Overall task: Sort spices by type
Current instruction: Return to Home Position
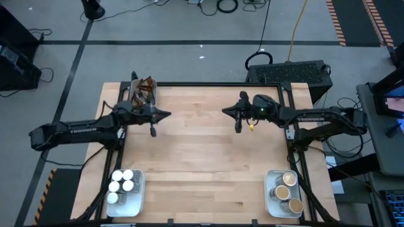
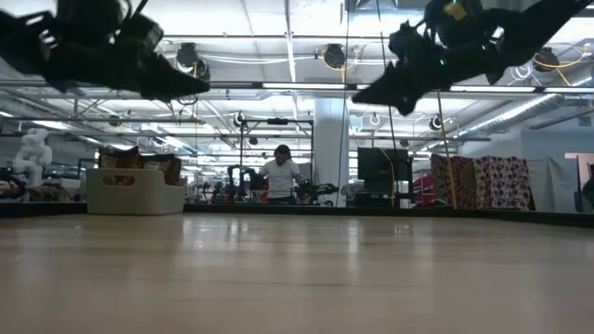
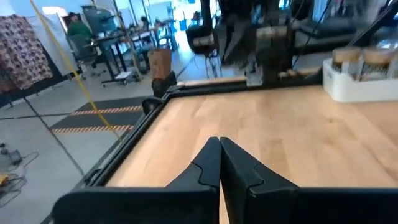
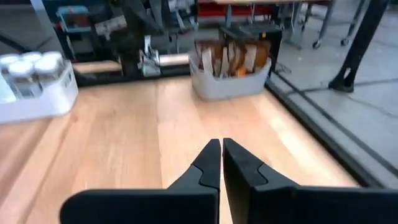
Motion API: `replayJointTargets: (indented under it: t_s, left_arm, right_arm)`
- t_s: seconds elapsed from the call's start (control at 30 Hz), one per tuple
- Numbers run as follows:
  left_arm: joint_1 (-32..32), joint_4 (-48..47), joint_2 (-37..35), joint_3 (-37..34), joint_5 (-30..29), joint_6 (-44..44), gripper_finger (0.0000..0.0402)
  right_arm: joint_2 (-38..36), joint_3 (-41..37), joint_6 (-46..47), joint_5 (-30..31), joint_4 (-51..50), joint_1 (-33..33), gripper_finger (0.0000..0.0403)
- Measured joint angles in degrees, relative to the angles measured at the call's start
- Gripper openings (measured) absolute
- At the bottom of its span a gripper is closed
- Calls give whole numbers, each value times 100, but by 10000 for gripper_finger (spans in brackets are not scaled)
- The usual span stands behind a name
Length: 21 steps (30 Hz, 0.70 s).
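Brown sachets (image 4: 230, 57) binned, we judge. Left gripper (image 1: 166, 115), pinched closed and empty, hangs just beside their tray (image 4: 227, 87), pointing away; right gripper (image 1: 225, 111), likewise closed and empty, faces it from well apart.

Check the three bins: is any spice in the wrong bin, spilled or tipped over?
Nothing stands out: white-lidded jars in one bin, tan-lidded jars in another, sachets in the third, none mixed or spilled.
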Motion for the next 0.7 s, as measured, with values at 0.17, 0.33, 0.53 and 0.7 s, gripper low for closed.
replayJointTargets:
  t_s: [0.17, 0.33, 0.53, 0.7]
  left_arm:
    - [145, 756, -302, -724, 246, -471, 6]
    - [281, 957, -640, -1353, 223, -957, 6]
    - [287, 846, -753, -1352, 137, -1376, 6]
    - [287, 774, -764, -1354, 67, -1539, 6]
  right_arm:
    - [-142, -613, 331, 5, 282, -130, 0]
    - [-537, -1545, 707, 21, 1046, -272, 0]
    - [-1313, -2348, 1018, 296, 1415, -645, 0]
    - [-2099, -2759, 1097, 289, 1232, -916, 0]
